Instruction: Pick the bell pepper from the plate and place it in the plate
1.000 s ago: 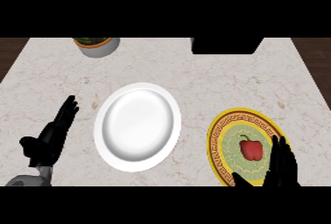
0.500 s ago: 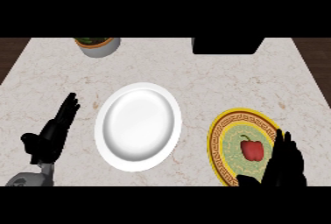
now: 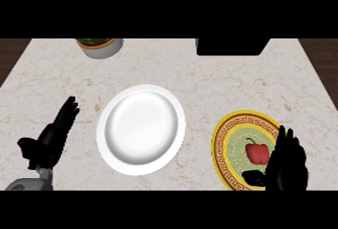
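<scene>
A red bell pepper (image 3: 258, 152) lies on a yellow patterned plate (image 3: 229, 146) at the right of the counter. A plain white plate (image 3: 141, 128) sits in the middle. My right hand (image 3: 286, 165) is over the yellow plate's right side, fingers straight and open, just right of the pepper and partly covering the plate's rim; its thumb is below the pepper. My left hand (image 3: 51, 137) rests open at the left of the white plate, fingers up, holding nothing.
A grey pot with a green plant (image 3: 99, 46) stands at the back left. A black box-shaped object (image 3: 232, 46) sits at the back edge, right of centre. The counter's marble top (image 3: 198, 85) lies bare between them and the plates.
My right hand has moved a little up beside the pepper. The left hand, pepper and plates have stayed where they were.
</scene>
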